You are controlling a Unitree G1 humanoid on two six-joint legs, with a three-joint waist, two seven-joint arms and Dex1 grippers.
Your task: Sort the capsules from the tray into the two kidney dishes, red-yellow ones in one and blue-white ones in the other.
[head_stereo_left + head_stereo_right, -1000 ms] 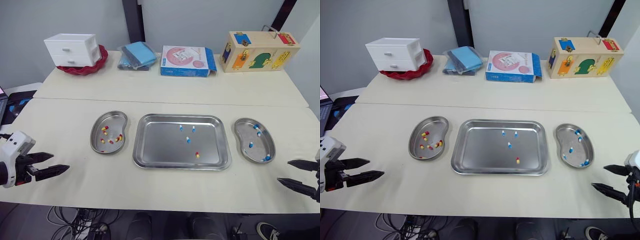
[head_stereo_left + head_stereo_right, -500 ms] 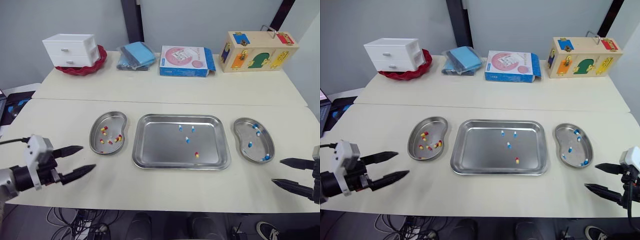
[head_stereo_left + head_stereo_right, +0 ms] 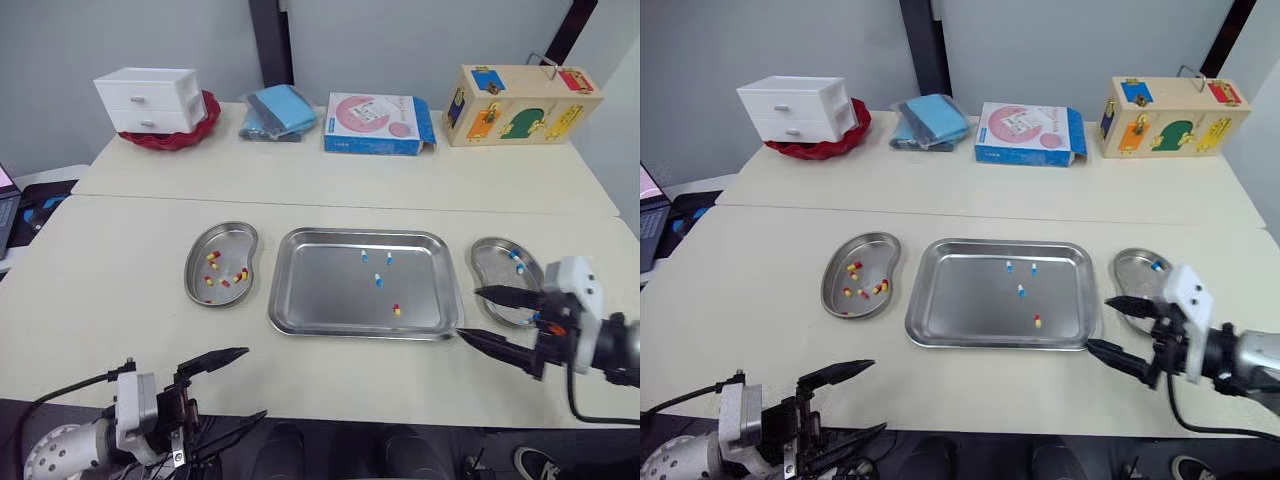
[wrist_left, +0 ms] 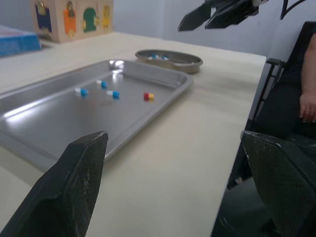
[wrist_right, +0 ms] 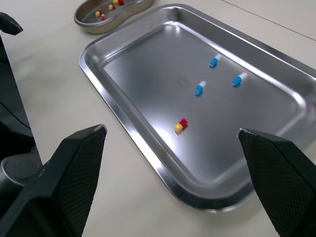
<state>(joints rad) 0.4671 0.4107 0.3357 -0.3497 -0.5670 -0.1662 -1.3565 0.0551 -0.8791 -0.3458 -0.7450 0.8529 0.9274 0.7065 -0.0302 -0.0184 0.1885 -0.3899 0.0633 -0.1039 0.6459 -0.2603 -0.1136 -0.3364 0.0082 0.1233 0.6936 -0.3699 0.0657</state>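
Capsules (image 3: 379,280) in tray (image 3: 310,300), right dish (image 3: 490,260) partly behind spread right fingers (image 3: 505,294), left fingers (image 3: 215,358) spread.

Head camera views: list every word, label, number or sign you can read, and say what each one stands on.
No text can be read here.
Blue and pink box: there is print on its lid, too small to read.
Wooden lock box: coloured shapes and latches, no legible words.
White drawer unit: no markings seen.
Tray: no markings seen.
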